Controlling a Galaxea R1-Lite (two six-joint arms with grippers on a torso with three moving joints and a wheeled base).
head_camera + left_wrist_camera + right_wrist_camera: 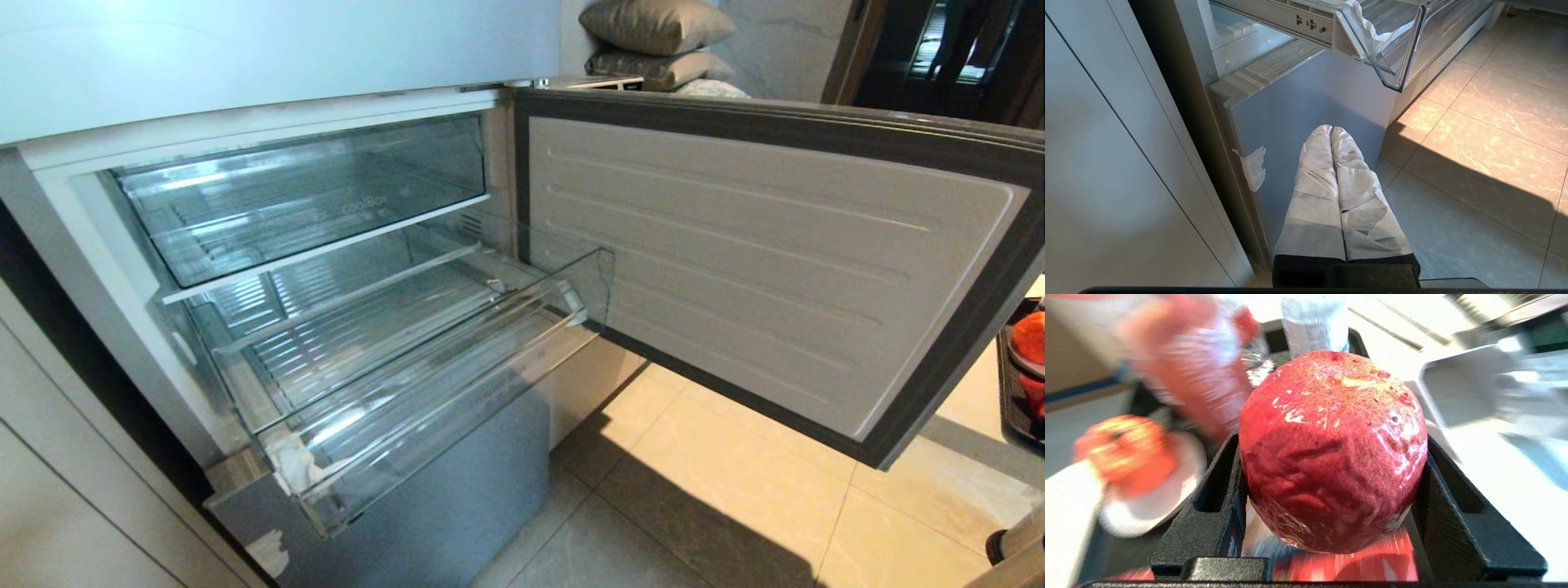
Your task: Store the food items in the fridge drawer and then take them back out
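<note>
In the right wrist view a glossy red fruit (1331,449) fills the space between my right gripper's (1331,465) black fingers (1216,506), which are shut against both its sides. It hangs above a black tray (1122,555). An orange-red fruit (1124,453) lies on a white plate (1151,506) beside it, and shows at the head view's right edge (1030,336). The clear fridge drawer (457,408) stands pulled out and empty, its corner (1404,53) above my left gripper (1331,130). That gripper is parked low, shut and empty, by the fridge's lower panel.
The fridge door (735,269) hangs open to the right, over the tiled floor (718,490). A taller clear drawer (310,196) sits closed above the pulled-out one. A reddish bottle (1188,367) and a clear bottle (1314,322) stand on the tray. Cabinet panels (1106,163) flank the fridge's left.
</note>
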